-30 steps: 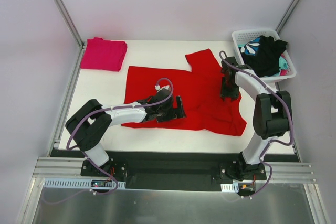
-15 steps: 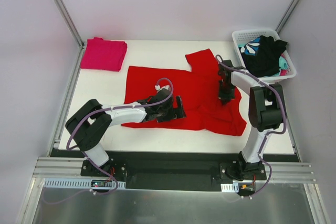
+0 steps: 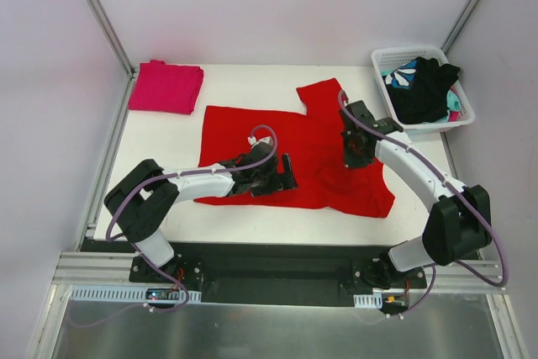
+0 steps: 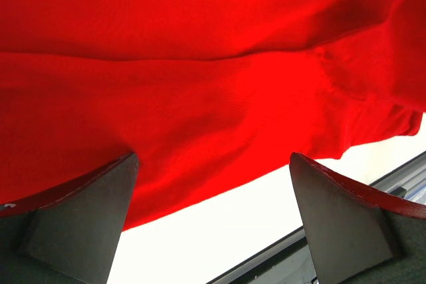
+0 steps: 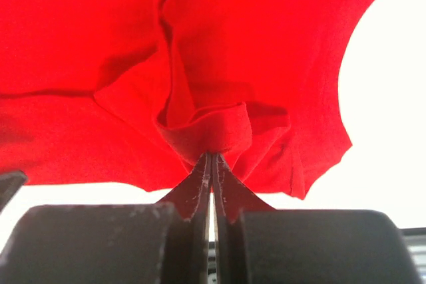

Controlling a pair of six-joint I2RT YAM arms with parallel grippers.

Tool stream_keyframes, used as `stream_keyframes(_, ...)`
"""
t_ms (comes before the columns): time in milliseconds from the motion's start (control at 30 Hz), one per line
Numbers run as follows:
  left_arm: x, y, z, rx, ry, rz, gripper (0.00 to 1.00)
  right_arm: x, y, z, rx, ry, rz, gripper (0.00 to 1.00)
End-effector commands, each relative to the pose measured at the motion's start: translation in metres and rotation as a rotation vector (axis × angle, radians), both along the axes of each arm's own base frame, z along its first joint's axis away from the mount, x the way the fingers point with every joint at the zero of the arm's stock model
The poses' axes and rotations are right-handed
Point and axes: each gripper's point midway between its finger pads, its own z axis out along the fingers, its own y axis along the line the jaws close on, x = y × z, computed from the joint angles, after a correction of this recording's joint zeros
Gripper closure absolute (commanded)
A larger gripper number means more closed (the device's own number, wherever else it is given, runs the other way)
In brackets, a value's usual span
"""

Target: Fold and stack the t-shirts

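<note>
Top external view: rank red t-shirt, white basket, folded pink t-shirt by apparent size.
1. red t-shirt, spread flat, by far the largest.
2. white basket.
3. folded pink t-shirt, somewhat smaller than the basket.

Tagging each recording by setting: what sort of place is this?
Probably a lab robot cell, not a home: a white table boxed in by metal frame posts and blank panels, arms bolted to a rail at its edge, a red t-shirt and a basket of clothes.

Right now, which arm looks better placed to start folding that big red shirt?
The right, probably. The right gripper is shut but empty above a bunched fold of the red shirt, so it could pull that cloth over. The left gripper stands wide open at the shirt's near edge, gripping nothing.
</note>
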Motion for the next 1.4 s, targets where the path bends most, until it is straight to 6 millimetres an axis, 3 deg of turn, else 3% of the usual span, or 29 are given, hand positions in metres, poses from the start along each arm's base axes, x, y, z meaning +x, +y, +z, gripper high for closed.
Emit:
stream_keyframes(0, -0.021, 0.017, -0.017, 0.075, 0.051, -0.022, 0.01, -0.044, -0.009, -0.022, -0.077, 0.108, 0.008, 0.99)
stream_keyframes(133, -0.02, 0.016, -0.016, 0.073, 0.05, -0.021, 0.01, -0.059, -0.019, -0.035, -0.153, 0.14, 0.02, 0.99)
stream_keyframes(467, -0.019, 0.015, -0.015, 0.076, 0.046, -0.022, 0.01, -0.038, -0.013, -0.024, -0.181, 0.13, 0.039, 0.97)
stream_keyframes(500, -0.018, 0.015, -0.015, 0.075, 0.045, -0.022, 0.01, -0.038, -0.014, -0.023, -0.185, 0.134, 0.043, 0.92)
stream_keyframes(533, -0.019, 0.016, -0.015, 0.078, 0.044, -0.02, 0.01, -0.037, -0.013, -0.021, -0.185, 0.128, 0.045, 0.75)
stream_keyframes(567, -0.019, 0.016, -0.017, 0.08, 0.046, -0.02, 0.01, -0.034, -0.012, -0.017, -0.179, 0.114, 0.041, 0.65)
stream_keyframes(667, -0.019, 0.015, -0.016, 0.077, 0.049, -0.023, 0.01, -0.028, -0.012, -0.009, -0.175, 0.081, 0.03, 0.47)
stream_keyframes(733, -0.018, 0.014, -0.016, 0.076, 0.049, -0.024, 0.01, -0.02, -0.01, -0.002, -0.156, 0.06, 0.021, 0.43)
stream_keyframes(967, -0.018, 0.015, -0.015, 0.078, 0.041, -0.021, 0.01, -0.001, -0.005, -0.009, -0.054, 0.088, -0.01, 0.43)
stream_keyframes(1367, -0.019, 0.015, -0.019, 0.086, 0.051, -0.022, 0.01, -0.036, 0.01, -0.059, 0.038, 0.221, 0.02, 0.46)
